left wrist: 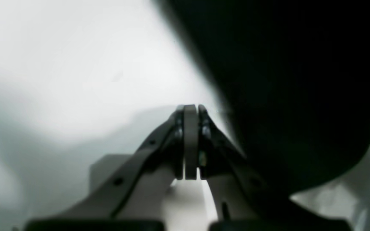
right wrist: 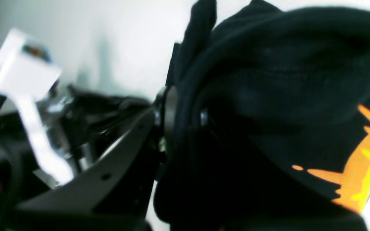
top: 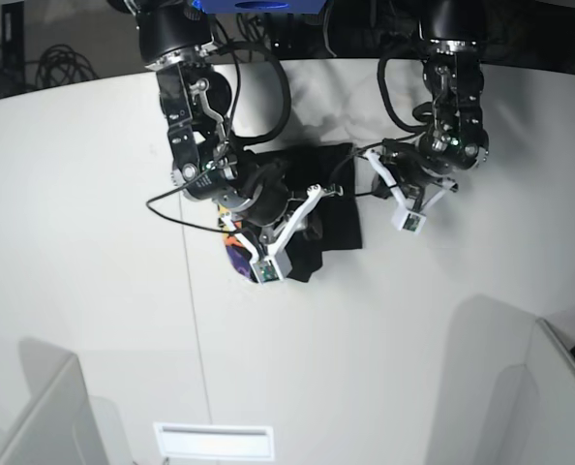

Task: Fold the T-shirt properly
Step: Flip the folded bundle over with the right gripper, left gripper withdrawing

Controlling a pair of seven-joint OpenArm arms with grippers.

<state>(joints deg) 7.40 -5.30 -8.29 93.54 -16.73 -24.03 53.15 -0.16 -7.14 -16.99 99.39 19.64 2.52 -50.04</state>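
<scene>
The black T-shirt point(top: 321, 208) lies bunched in the middle of the white table point(top: 94, 242). A bit of its orange and purple print point(top: 233, 242) shows at its lower left. In the right wrist view the shirt point(right wrist: 268, 80) fills the middle and right of the frame with orange-yellow print point(right wrist: 361, 166) at the right. My right gripper point(right wrist: 181, 112) is shut on a thick fold of it; in the base view this gripper point(top: 317, 192) sits over the shirt. My left gripper point(left wrist: 191, 110) is shut with no cloth seen between the fingers; black cloth point(left wrist: 300, 96) lies just to its right. In the base view it point(top: 365, 160) is at the shirt's upper right corner.
The left arm's white wrist camera point(right wrist: 24, 64) shows in the right wrist view, close to the shirt. Dark cables point(top: 268, 87) hang from both arms at the back. A white slotted panel point(top: 213, 441) sits at the front edge, with grey dividers point(top: 45, 407) at the corners.
</scene>
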